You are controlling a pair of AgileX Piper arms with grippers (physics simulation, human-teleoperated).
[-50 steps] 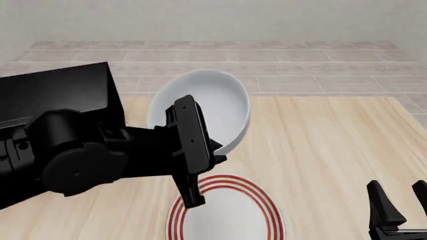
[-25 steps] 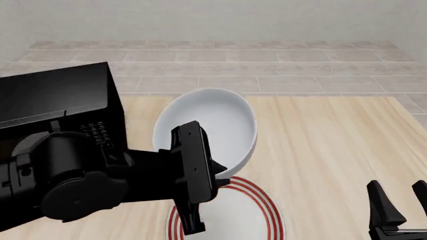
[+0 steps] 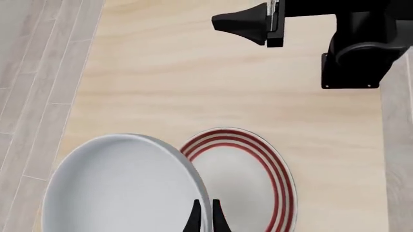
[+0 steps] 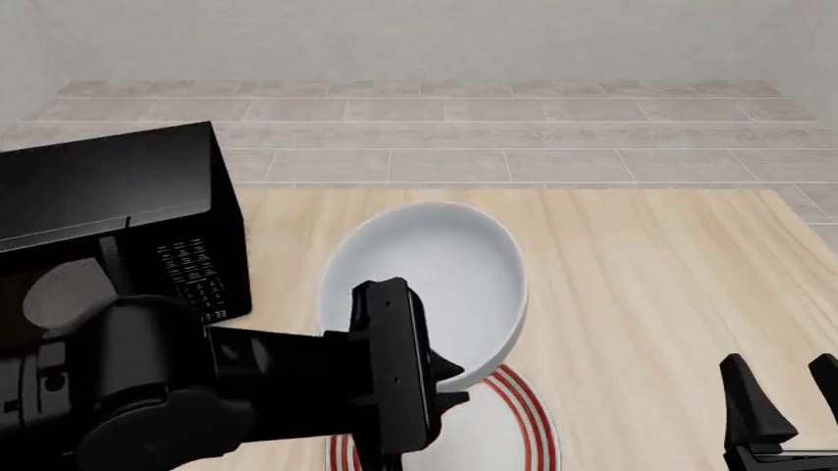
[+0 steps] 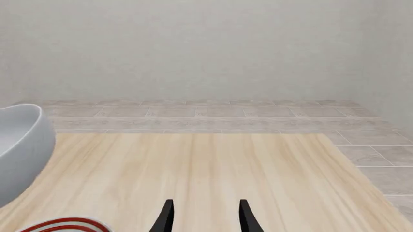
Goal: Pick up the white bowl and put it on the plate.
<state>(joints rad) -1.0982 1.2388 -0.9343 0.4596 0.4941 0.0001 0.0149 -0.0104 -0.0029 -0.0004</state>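
Fingers of the left arm are pinched together on the rim of the white bowl, so the bowl is held by its edge. In the front view the bowl is tipped, with its open side turned toward the camera, and it is carried in the air above the counter. The plate with its red rings lies flat on the counter, just below and beside the bowl.

In the left wrist view the bowl is seen to overlap one side of the plate, but it is not yet over the middle. The bowl's bottom is judged to be off to the side of the plate's middle. A short sideways move toward the plate's middle is needed, and then a move down, before the rim is let go. Because the bowl is round, no long side has to be lined up, but it should be made level first so it does not roll.

Fingers of the right arm are spread apart and hold nothing. They hang low, near the edge of the counter and well apart from the plate. The left arm is the nearer one, since the bowl is already held by it.

A black microwave stands on the left side of the counter. Small buttons are seen on it, but they are too small to be read. No words or brand marks are seen on the bowl or the plate.
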